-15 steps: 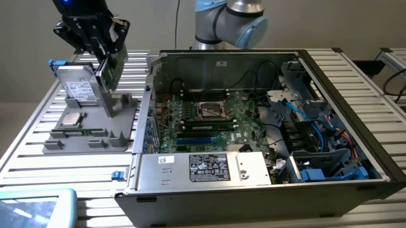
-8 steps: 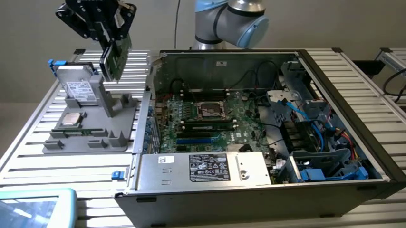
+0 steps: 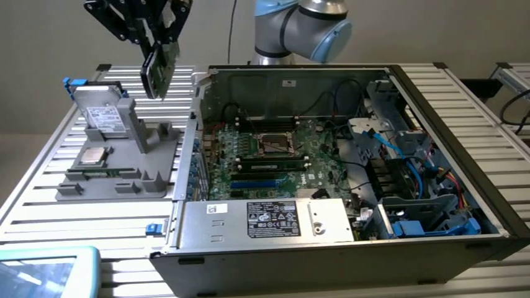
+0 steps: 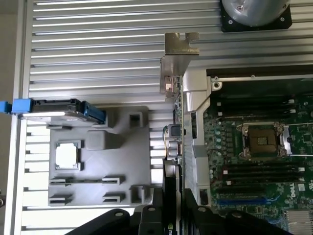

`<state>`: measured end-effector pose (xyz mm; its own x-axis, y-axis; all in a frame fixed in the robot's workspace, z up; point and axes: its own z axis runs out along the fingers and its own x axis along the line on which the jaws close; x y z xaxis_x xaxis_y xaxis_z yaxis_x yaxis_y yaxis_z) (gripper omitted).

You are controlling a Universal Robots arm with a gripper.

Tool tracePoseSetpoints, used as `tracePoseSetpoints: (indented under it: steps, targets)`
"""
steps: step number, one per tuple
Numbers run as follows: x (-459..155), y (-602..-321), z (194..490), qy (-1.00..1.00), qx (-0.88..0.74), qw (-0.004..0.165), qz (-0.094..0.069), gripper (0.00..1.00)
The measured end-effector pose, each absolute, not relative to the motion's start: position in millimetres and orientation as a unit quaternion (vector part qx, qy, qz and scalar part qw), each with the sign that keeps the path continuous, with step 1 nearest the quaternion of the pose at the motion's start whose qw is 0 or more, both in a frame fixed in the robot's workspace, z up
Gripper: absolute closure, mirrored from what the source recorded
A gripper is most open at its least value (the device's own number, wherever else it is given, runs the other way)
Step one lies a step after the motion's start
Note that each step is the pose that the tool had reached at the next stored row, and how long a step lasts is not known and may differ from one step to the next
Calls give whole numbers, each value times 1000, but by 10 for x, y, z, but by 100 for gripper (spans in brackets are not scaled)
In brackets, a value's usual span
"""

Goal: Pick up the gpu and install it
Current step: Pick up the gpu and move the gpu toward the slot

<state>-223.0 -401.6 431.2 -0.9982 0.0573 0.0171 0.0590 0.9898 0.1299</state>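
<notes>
Above the ribbed aluminium table, over the seam between open case and gray tray: gripper clamped on the gpu, card hanging on edge, touching nothing else.

My read: carry slow, keep it plumb, square its lower edge to the blue slot on the motherboard. Any tilt will bind.

- Case: dark sheet-metal box.
- Motherboard: green, crowded.
- Tray: matte moulded plastic, pocketed.
- Card: thin green board, black cooler, shiny bent bracket.
</notes>
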Motion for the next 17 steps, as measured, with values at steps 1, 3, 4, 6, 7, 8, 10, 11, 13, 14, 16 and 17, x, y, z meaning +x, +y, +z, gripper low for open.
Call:
tracePoseSetpoints:
  steps: [1, 3, 4, 6, 7, 8, 10, 11, 13, 14, 16, 17]
  targets:
    - [-2199, -4016, 4317, -997, -29, 8, -65, 73]
    - [-2128, -4016, 4324, -997, -29, 10, -65, 73]
    - [-2084, -4016, 4327, -997, -29, 11, -65, 73]
    - [-1999, -4017, 4328, -997, -29, 12, -65, 73]
    - [-1955, -4017, 4328, -997, -30, 13, -65, 73]
    - [-1910, -4017, 4328, -997, -30, 13, -65, 73]
    - [-1817, -4017, 4328, -997, -30, 13, -65, 73]
    - [-1772, -4017, 4328, -997, -30, 13, -65, 73]
    - [-1683, -4017, 4328, -997, -30, 14, -66, 73]
    - [-1638, -4017, 4328, -997, -30, 14, -66, 73]
    - [-1547, -4017, 4328, -997, -30, 14, -66, 73]
    - [-1499, -4017, 4328, -997, -30, 15, -66, 73]
